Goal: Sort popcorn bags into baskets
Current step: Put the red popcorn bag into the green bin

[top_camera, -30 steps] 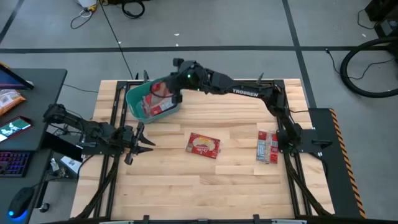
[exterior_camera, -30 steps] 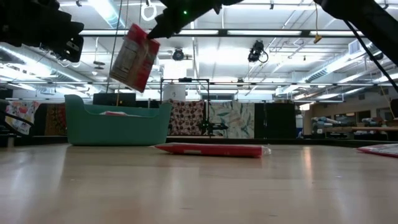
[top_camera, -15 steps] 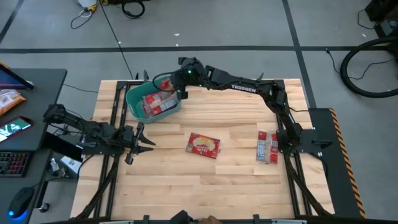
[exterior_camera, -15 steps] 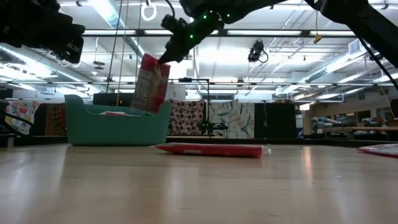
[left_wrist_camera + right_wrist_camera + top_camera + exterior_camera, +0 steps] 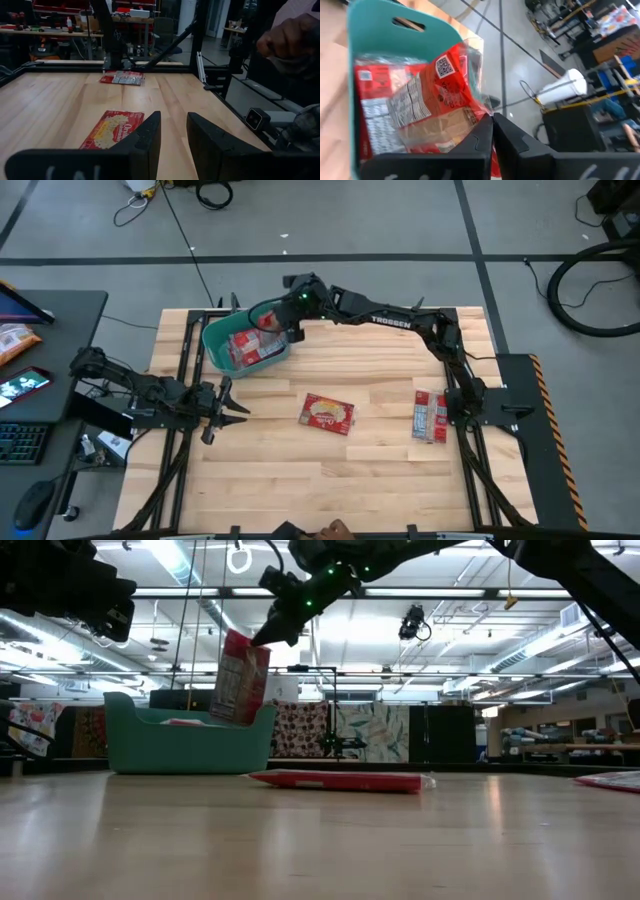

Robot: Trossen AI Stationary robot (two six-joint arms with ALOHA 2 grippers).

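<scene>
- Overhead, right gripper (image 5: 283, 321) is reaching over the teal plastic tub with smooth walls (image 5: 215, 340) at the far left of the pale wooden surface (image 5: 330, 470), pinching a flat red popcorn packet (image 5: 262, 318) above the red packets lying inside; left gripper (image 5: 228, 412) is hanging near the surface's left edge, fingers partly apart and holding nothing. Another red packet (image 5: 328, 413) is lying mid-surface, and a single packet is sitting near the right edge.
- Low view: the held packet (image 5: 240, 677) is dangling upright from the right gripper (image 5: 268, 637), its lower edge dipping behind the tub's (image 5: 185, 743) rim.
- Left wrist view: its fingers (image 5: 145, 140) are standing parted over the mid-surface packet (image 5: 112, 130), apart from it.
- Right wrist view: fingers (image 5: 482, 137) are nearly closed on the packet's (image 5: 445, 95) edge, tub (image 5: 355, 75) beneath.
</scene>
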